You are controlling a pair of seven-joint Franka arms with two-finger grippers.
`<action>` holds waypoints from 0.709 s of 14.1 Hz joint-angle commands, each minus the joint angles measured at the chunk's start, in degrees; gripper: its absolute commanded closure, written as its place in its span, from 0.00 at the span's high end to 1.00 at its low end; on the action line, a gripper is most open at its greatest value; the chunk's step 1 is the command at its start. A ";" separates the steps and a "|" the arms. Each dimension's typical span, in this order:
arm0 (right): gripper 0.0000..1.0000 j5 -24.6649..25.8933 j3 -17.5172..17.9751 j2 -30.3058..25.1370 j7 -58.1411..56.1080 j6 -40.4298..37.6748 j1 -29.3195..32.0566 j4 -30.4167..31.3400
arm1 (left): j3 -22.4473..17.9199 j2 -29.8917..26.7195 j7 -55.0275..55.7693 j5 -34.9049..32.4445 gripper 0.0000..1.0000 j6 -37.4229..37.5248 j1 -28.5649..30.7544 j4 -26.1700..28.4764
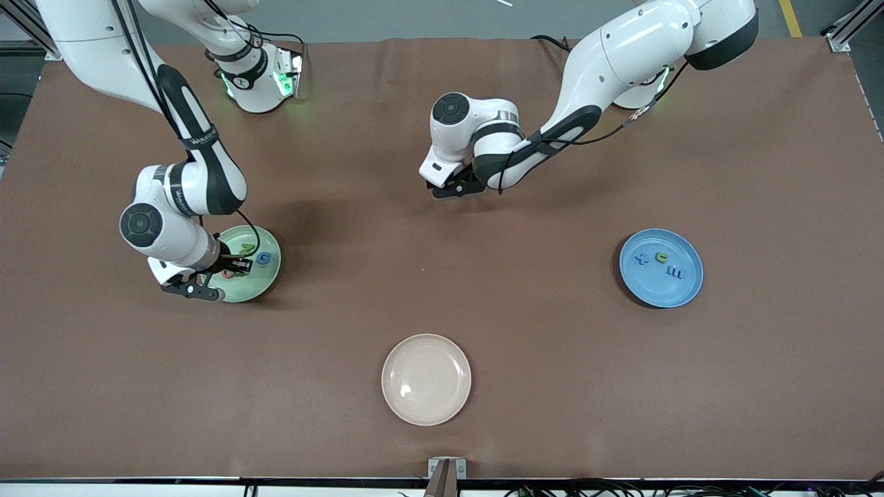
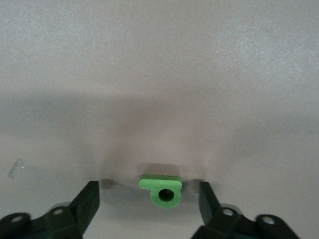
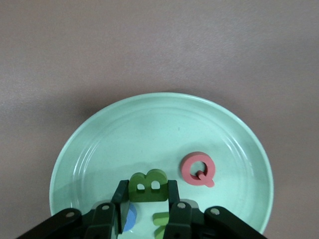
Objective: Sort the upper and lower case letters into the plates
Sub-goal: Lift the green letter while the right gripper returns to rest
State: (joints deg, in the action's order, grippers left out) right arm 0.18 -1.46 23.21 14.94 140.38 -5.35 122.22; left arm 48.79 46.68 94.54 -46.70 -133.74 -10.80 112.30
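My right gripper (image 1: 235,265) is low over the pale green plate (image 1: 273,277), toward the right arm's end of the table. In the right wrist view it (image 3: 146,191) is shut on a dark green letter B (image 3: 148,185), held upright over the plate (image 3: 149,97). A red Q (image 3: 198,169), a blue letter (image 3: 129,219) and a light green letter (image 3: 162,221) lie in that plate. My left gripper (image 1: 452,188) is low over the bare table middle. It (image 2: 148,198) is open around a small green letter (image 2: 162,191) that lies on the table. The blue plate (image 1: 656,291) holds three small letters.
A cream-beige plate (image 1: 426,379) with nothing in it sits nearer the front camera than the other two plates, about midway along the table. The brown table cover (image 1: 552,386) is bare around it.
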 commanded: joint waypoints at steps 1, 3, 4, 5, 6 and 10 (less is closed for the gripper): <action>0.11 -1.32 0.49 0.35 0.18 1.21 0.17 0.38 | -0.36 0.07 0.82 -0.41 0.84 -0.47 -0.27 -0.41; 0.83 -1.32 0.58 0.26 0.18 1.12 -0.01 0.29 | -0.45 0.07 0.82 -0.49 0.75 -0.47 -0.27 -0.41; 1.00 -1.32 0.58 0.26 0.18 0.77 -0.01 0.12 | -0.54 0.07 0.82 -0.49 0.71 -0.56 -0.27 -0.41; 1.00 -1.32 0.58 0.09 0.09 0.51 -0.10 -0.05 | -0.54 0.07 0.82 -0.67 0.70 -0.64 -0.27 -0.41; 1.00 -1.32 0.58 0.00 0.00 0.33 -0.10 -0.14 | -0.72 0.07 0.82 -0.84 0.70 -1.69 -0.27 -0.41; 1.00 -1.15 0.58 -0.79 -0.44 -9.90 -0.10 -6.18 | -2.47 0.07 0.82 -0.85 0.64 -3.02 -1.15 -0.41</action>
State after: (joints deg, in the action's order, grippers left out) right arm -0.13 -1.15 23.88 14.96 137.18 -5.51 119.39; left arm 47.91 46.67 94.55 -46.76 -135.68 -10.84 112.16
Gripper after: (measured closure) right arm 0.004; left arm 0.326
